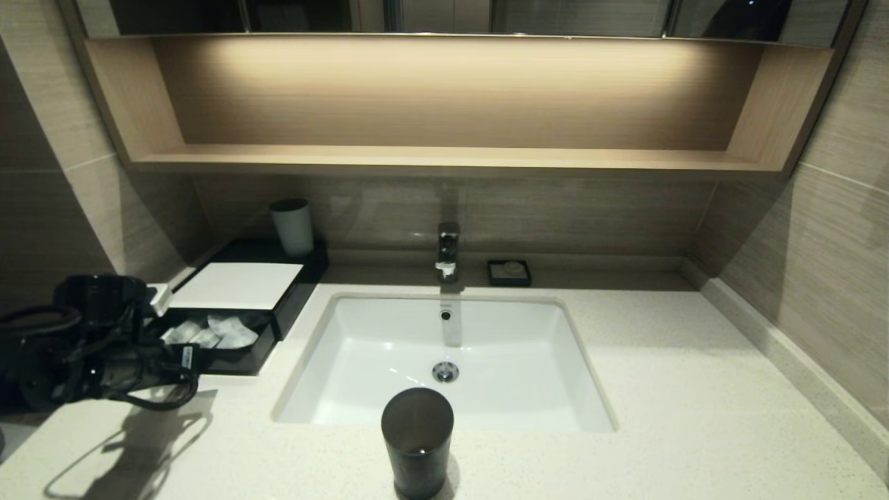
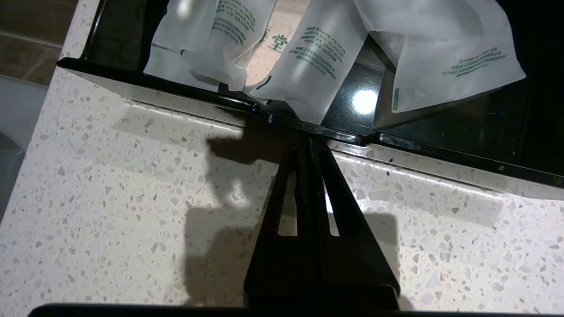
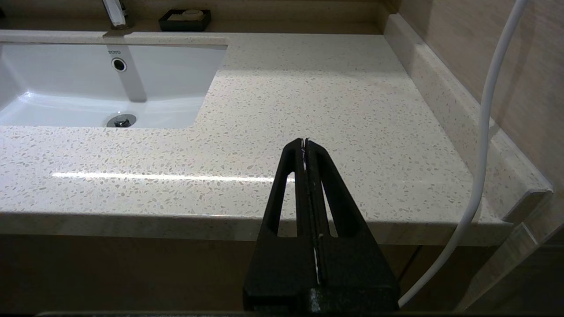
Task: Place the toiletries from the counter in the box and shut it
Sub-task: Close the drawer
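Left end effector [image 2: 308,143], fingers pressed together, at the open black box [image 2: 440,154] of translucent green-printed sachets [image 2: 315,66].

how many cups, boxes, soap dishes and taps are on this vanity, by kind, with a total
cups: 2, a dark cup at the counter's front edge and a pale cup at the back behind the box
black boxes: 1, the box with its drawer open
soap dishes: 1, the soap dish
taps: 1, the tap
total: 5
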Robot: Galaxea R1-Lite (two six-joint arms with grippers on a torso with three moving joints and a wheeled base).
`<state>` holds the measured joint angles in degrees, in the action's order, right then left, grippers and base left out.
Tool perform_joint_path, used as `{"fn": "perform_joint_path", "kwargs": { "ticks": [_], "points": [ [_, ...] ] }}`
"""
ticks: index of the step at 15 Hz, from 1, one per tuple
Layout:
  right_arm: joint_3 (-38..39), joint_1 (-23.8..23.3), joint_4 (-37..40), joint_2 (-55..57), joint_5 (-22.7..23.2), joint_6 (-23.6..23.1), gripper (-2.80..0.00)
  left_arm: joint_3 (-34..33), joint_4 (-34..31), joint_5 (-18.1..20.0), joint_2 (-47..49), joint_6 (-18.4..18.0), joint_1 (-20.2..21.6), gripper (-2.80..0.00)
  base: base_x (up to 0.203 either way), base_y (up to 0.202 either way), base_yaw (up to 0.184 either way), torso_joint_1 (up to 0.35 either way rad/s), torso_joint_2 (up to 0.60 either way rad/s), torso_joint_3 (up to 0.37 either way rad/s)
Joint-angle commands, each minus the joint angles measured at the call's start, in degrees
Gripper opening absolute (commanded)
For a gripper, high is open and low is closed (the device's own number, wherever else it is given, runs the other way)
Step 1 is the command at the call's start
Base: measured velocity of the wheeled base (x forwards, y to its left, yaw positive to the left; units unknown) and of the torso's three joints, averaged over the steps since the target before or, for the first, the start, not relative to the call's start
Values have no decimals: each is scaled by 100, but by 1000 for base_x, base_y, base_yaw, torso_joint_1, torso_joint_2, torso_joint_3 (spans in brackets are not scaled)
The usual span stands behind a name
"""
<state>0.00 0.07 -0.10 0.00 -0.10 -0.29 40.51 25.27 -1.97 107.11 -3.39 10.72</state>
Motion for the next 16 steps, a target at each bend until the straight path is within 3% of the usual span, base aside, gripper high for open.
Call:
{"fn": "perform_joint_path", "kwargs": {
  "ticks": [1,16],
  "points": [
    [9,1,1,0,1,-6,-280,1,115,-14,103,-4,-40,-280,0,0,0,0,0,0],
    [9,1,1,0,1,-6,-280,308,337,13,316,128,-158,-280,0,0,0,0,0,0]
  ]
}}
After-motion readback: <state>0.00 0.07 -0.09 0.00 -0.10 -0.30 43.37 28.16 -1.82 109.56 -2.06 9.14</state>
